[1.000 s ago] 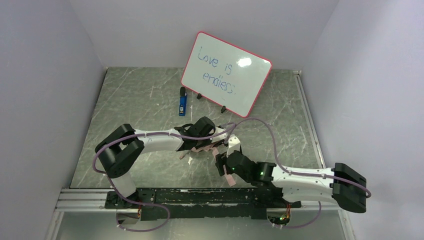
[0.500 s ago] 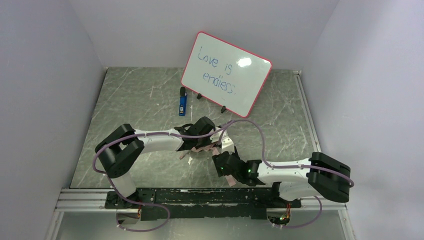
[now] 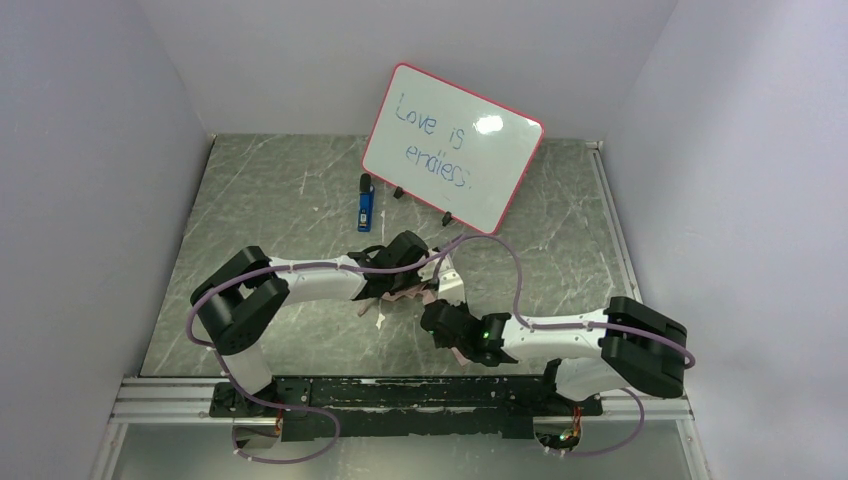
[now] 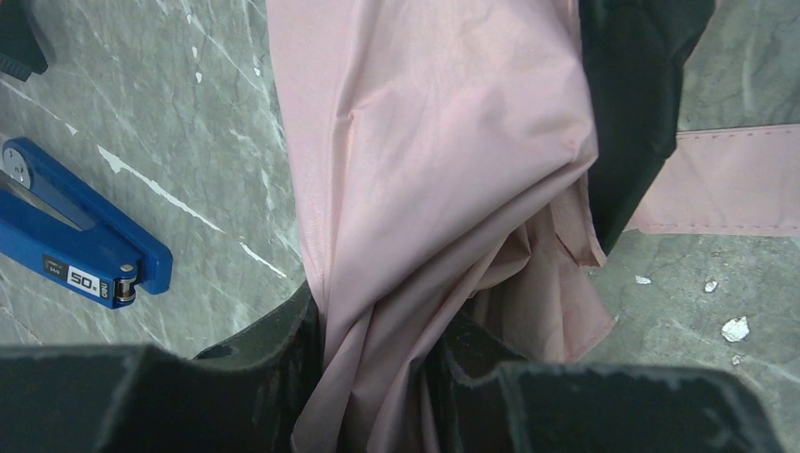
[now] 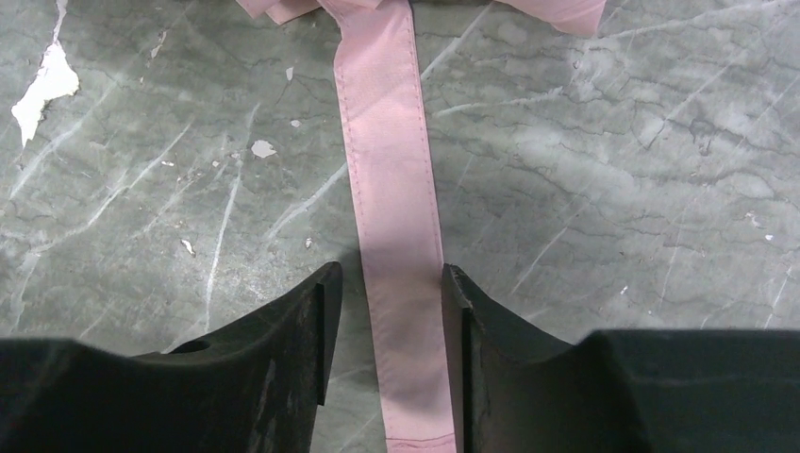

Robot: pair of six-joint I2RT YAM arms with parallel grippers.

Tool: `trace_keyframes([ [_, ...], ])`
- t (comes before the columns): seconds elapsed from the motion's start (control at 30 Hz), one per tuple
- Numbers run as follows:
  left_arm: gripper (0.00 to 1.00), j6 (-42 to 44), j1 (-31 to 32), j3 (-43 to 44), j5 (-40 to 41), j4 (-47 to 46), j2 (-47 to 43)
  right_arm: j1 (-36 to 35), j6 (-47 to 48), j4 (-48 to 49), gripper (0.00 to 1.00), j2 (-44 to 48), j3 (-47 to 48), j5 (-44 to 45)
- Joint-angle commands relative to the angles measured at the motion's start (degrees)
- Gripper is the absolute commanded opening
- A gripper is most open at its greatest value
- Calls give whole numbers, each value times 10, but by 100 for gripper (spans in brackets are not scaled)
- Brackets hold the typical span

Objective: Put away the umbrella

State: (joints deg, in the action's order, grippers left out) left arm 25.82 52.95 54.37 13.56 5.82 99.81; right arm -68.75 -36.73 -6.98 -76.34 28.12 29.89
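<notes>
The umbrella [image 4: 434, 170] is a bundle of pale pink fabric lying mid-table, mostly hidden under the arms in the top view [image 3: 405, 297]. My left gripper [image 4: 373, 330] is shut on its gathered folds, which are squeezed between both fingers. The umbrella's flat pink strap [image 5: 389, 170] runs straight out across the marble. My right gripper [image 5: 385, 283] straddles that strap low over the table. Its jaws are still apart, with a gap of bare table on the left side and the right finger at the strap's edge. The shaft and handle are hidden.
A red-framed whiteboard [image 3: 452, 148] leans on the back wall. A blue stapler [image 3: 366, 208] lies in front of it, just left of the umbrella in the left wrist view [image 4: 75, 250]. Walls close in the marble table [image 3: 280, 190] on three sides.
The right arm has folded in and lowered toward the strap, and its jaws have narrowed around it. The left arm and its grip have not moved.
</notes>
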Motion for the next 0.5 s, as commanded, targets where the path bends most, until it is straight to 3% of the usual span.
trace_keyframes([
  [0.0,5,17,-3,-22,16,57,31,-3,-31,-44,44,-21,-5,-24],
  [0.47,5,18,-3,-22,16,57,28,-2,-37,-56,23,-70,16,-23],
])
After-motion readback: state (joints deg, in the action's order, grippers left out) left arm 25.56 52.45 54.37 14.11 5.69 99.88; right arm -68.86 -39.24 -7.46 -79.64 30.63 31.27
